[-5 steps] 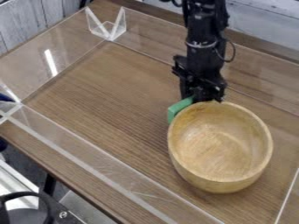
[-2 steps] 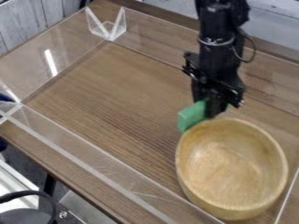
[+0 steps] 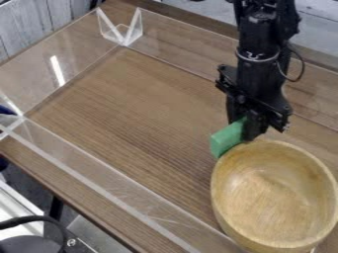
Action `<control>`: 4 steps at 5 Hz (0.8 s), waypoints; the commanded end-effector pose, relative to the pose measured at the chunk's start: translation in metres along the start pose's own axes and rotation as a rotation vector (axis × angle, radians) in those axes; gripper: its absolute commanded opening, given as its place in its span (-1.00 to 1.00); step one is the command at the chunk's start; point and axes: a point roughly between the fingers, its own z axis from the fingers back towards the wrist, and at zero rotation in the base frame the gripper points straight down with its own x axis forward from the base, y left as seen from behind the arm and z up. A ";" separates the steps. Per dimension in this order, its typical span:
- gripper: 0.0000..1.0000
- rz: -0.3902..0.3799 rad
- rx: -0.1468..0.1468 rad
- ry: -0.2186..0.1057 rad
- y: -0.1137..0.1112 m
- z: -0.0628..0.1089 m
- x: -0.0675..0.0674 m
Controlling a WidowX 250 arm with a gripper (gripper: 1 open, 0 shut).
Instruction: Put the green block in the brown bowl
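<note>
Gripper (image 3: 246,123) clenched on green block (image 3: 227,138), block held at upper left rim of brown bowl (image 3: 275,196), not inside; contact w/ rim can't be told. Step in hand, prob.: carry to bowl. Next: block to be moved over bowl ctr., then released.

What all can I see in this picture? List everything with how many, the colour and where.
Brown bowl: one, light brown, lower right on the table
Green block: one, green, in the gripper, at the bowl's upper left edge
Table: one, brown wood, under everything
Clear angular object: one, transparent, upper left
Cables: dark, lower left corner
Robot arm: one, black, upper right
Gripper: one, black, closed on the block
</note>
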 end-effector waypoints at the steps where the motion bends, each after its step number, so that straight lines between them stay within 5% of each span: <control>1: -1.00 -0.025 -0.004 -0.043 -0.021 0.012 -0.001; 4: -1.00 -0.010 -0.028 -0.023 -0.047 0.005 -0.017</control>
